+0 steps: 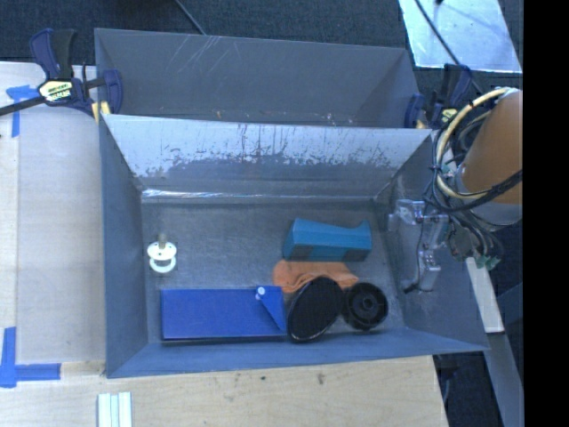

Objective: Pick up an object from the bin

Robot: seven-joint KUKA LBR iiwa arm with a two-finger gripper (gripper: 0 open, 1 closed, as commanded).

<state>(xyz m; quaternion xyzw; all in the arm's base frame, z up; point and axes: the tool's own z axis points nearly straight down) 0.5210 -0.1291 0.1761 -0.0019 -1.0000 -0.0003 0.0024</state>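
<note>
Gripper (420, 269) sits over the right sloped wall of the bin (267, 158), open or closed can't tell, nearest things the black round cap (365, 307) front-right and the teal block (327, 238) behind it.

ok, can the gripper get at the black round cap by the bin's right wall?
Probably yes: the gripper hangs just right of the black round cap, whose top lies bare; only the black oval thing crowds its left side.

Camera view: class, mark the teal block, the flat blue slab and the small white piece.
teal block (327, 237), camera view, top face.
flat blue slab (218, 314), camera view, middle of top.
small white piece (162, 257), camera view, round base.
</note>
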